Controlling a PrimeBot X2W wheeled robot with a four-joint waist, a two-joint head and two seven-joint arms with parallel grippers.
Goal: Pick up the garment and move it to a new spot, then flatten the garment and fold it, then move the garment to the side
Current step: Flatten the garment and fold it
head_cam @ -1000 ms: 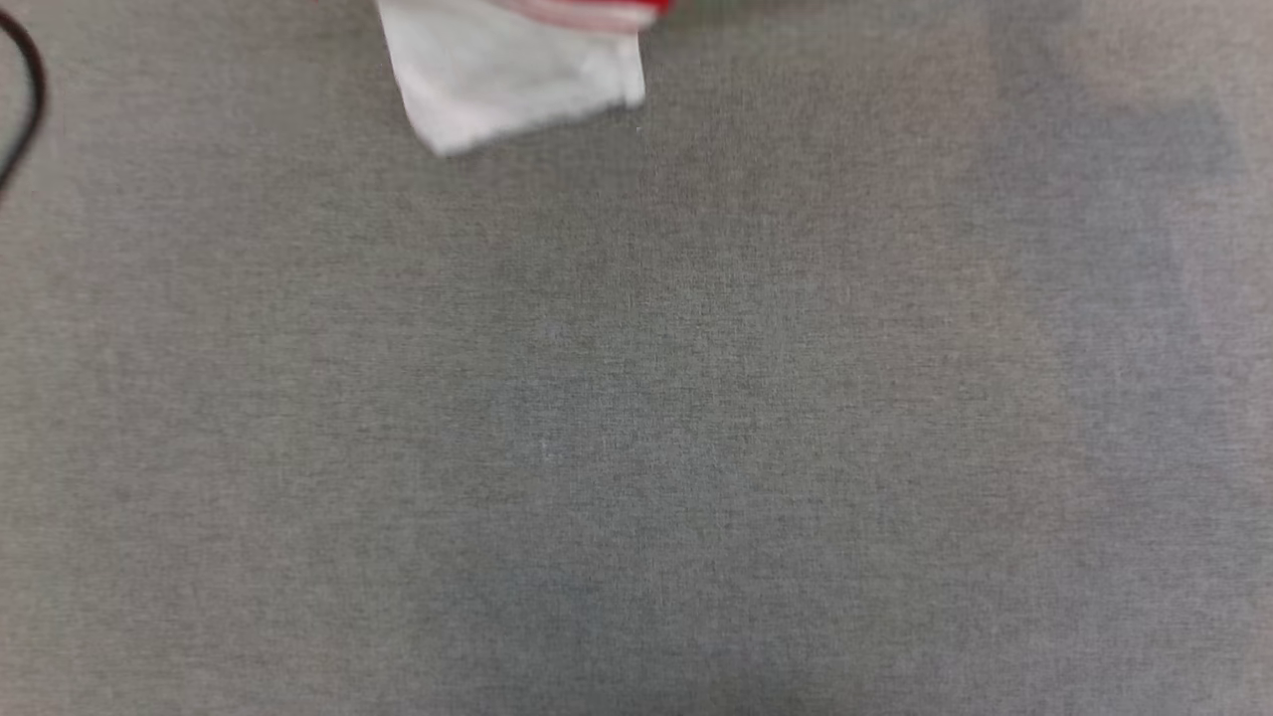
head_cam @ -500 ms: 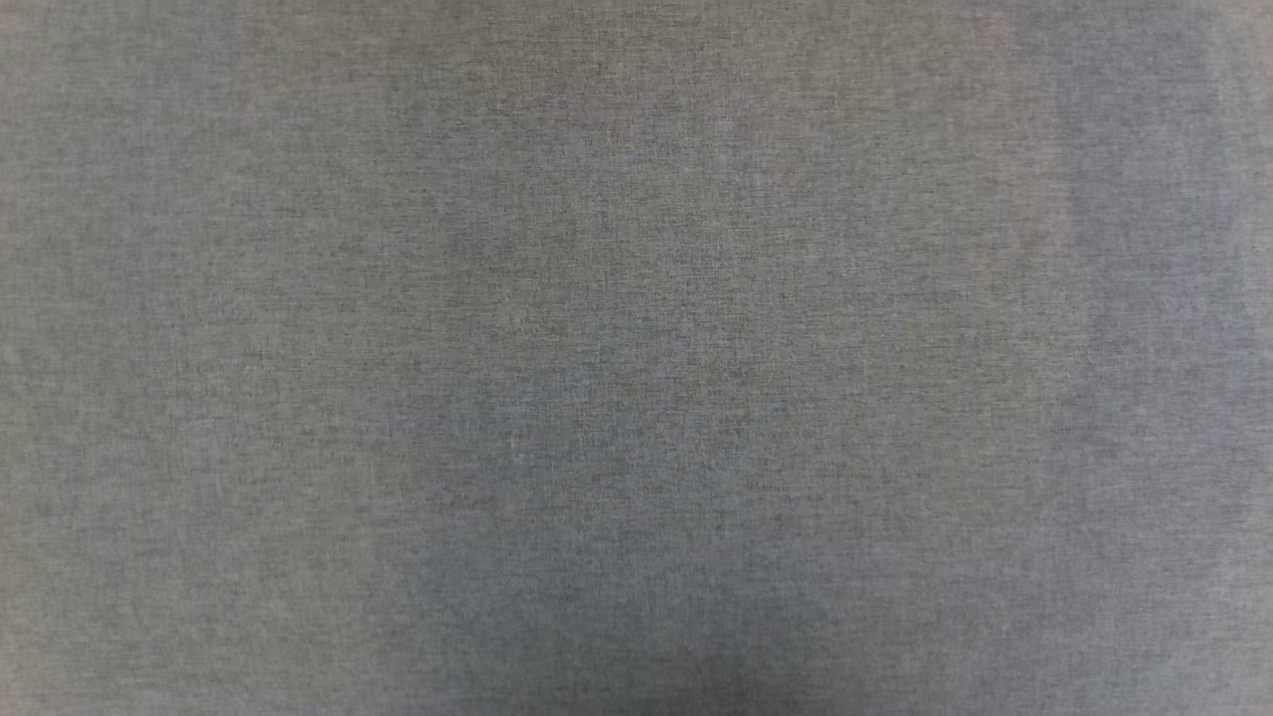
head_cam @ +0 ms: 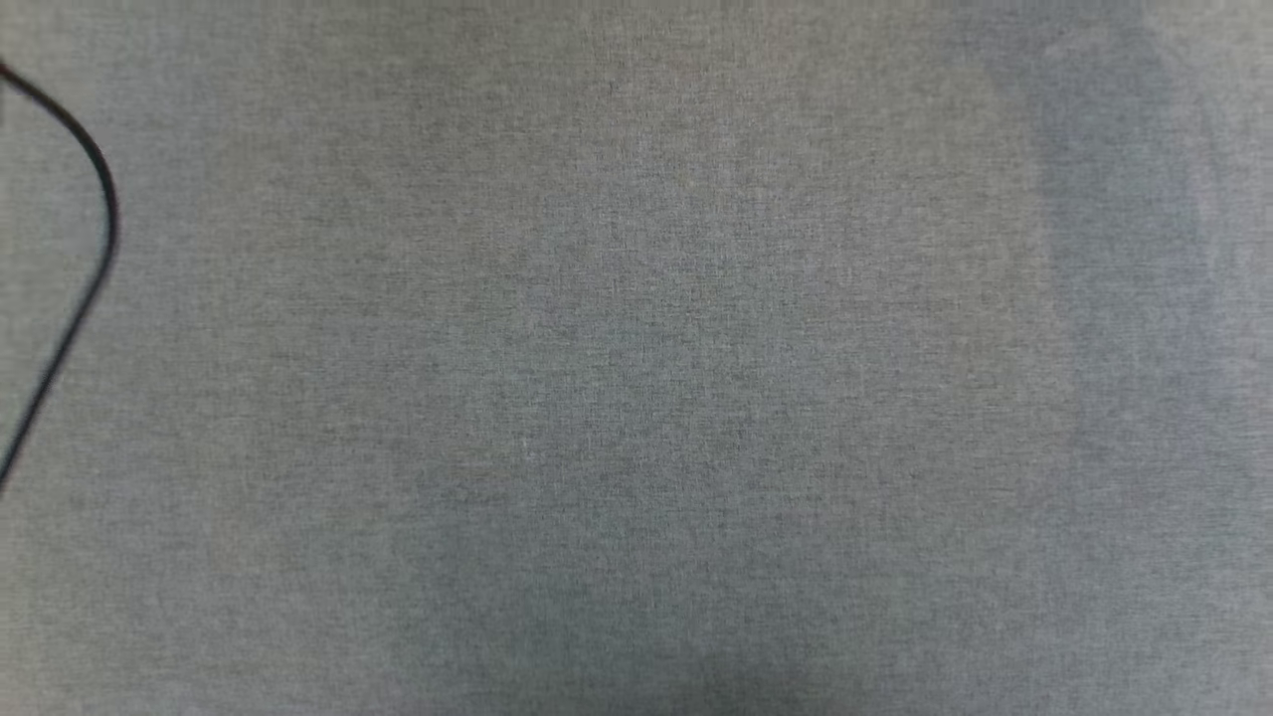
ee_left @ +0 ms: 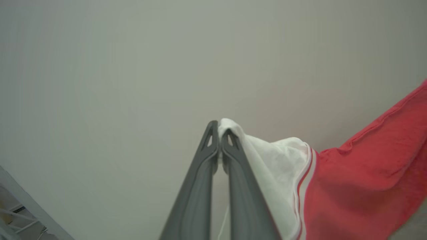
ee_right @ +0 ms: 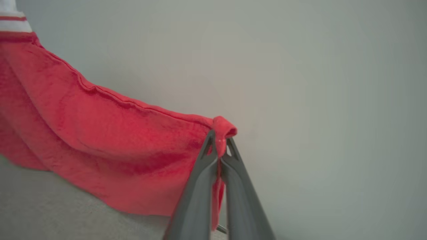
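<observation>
The garment (ee_left: 360, 180) is a red shirt with a white sleeve and red-and-white trim. My left gripper (ee_left: 219, 133) is shut on the tip of the white sleeve, and the cloth hangs off to the right of the fingers in the left wrist view. In the right wrist view the garment (ee_right: 100, 140) stretches in a red sheet from the upper left to my right gripper (ee_right: 218, 140), which is shut on a bunched red hem corner. The shirt is lifted and spread between the two grippers, in front of a pale wall.
The head view looks down on grey woven cloth (head_cam: 636, 398). A black cable (head_cam: 94, 189) curves in at its left edge. A pale frame corner (ee_left: 20, 206) shows at the lower left of the left wrist view.
The head camera has shifted: the white sleeve seen at the top edge a second ago is out of the picture, and the black cable has come back in at the left.
</observation>
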